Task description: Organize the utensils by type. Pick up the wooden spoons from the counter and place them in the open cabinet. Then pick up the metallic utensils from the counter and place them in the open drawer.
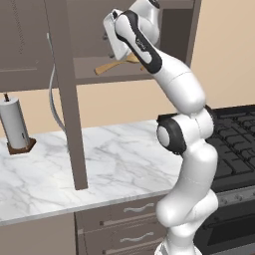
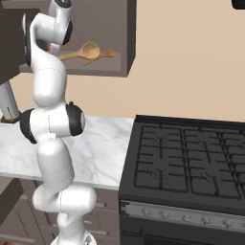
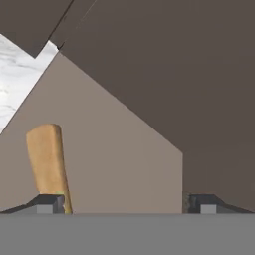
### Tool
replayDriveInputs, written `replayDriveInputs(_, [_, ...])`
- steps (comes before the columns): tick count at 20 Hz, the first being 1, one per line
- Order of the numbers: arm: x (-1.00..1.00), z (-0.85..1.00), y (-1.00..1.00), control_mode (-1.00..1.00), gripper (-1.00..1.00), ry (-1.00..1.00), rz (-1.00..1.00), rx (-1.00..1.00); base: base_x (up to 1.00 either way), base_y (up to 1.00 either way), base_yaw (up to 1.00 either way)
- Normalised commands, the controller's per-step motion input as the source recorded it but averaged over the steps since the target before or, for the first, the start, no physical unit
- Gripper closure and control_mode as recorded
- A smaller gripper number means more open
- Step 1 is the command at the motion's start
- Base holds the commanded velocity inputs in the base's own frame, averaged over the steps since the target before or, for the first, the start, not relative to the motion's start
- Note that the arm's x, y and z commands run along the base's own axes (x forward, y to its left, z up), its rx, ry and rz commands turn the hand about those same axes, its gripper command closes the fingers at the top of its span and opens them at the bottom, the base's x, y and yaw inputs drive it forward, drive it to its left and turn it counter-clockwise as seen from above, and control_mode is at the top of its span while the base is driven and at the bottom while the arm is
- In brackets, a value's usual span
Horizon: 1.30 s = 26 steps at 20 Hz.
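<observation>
Two wooden spoons (image 2: pixel 88 51) on cabinet (image 2: pixel 125 43) shelf | gripper (image 3: pixel 124 203) fingers spread, empty | no readable writing

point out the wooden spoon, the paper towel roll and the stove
wooden spoon (image 2: pixel 89 50), right base view, on its round bowl, lying on the cabinet shelf
paper towel roll (image 1: pixel 14 122), left base view, on the white roll's side
stove (image 2: pixel 191 158), right base view, on the black grates

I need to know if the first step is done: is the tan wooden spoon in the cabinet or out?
In. The tan wooden spoon lies on the open dark cabinet's shelf, with open jaws.
</observation>
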Motion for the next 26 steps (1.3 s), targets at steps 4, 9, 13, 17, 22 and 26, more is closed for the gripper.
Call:
replayDriveInputs(4, [0.04, -0.17, 0.22, -1.0, -1.0, 0.0, 0.04, 0.02, 0.0, 0.0, 0.0])
replayDriveInputs(9, [-0.01, -0.29, 0.08, -1.0, -1.0, -0.03, 0.0, 0.0, 0.0, 0.0, 0.0])
replayDriveInputs(13, [-0.54, -0.16, -0.01, -1.0, -1.0, -0.09, 0.0, 0.0, 0.0, 0.0, 0.0])
replayDriveInputs(17, [-0.92, -0.12, -0.11, -1.0, -1.0, -0.13, -0.02, 0.0, 0.0, 0.0, 0.0])
replayDriveInputs(22, [-1.0, -0.22, -0.25, -1.0, -1.0, -0.04, -0.05, 0.0, 0.0, 0.0, 0.0])
replayDriveInputs(26, [-0.85, -0.22, -0.51, -1.0, -1.0, 0.04, -0.09, 0.0, 0.0, 0.0, 0.0])
